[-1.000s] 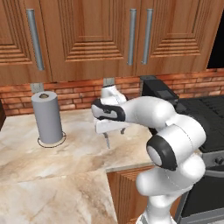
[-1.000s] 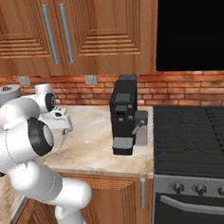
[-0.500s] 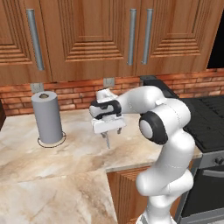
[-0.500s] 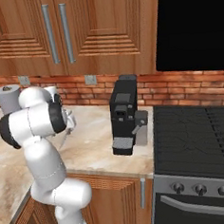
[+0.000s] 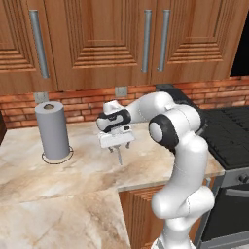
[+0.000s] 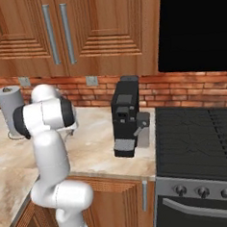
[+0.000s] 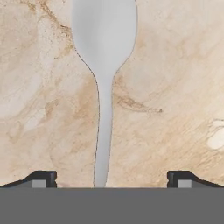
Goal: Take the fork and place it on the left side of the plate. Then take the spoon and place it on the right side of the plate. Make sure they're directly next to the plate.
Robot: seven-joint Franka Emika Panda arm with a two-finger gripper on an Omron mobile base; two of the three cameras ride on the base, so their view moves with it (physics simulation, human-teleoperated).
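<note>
On the marble tabletop (image 5: 73, 180), directly under the hand, lies the spoon (image 7: 104, 57), its handle running down between the two fingertips and its oval bowl pointing away from the camera. Our gripper (image 7: 111, 178) stands fully spread and holds nothing; each fingertip sits well to one side of the handle.

To do this pick well, we judge we should lower straight down, keep the handle centred in the gap, and close across its narrow width (the thin metal lies flat on the stone, so the tips must reach right to the surface).

From the left base view the gripper (image 5: 116, 145) hovers mid-tabletop, with the paper towel roll (image 5: 52, 130) off to its left and the front edge nearer us. The coffee machine (image 6: 126, 115) stands well apart toward the stove (image 6: 199, 142), so there is free room for lifting.
</note>
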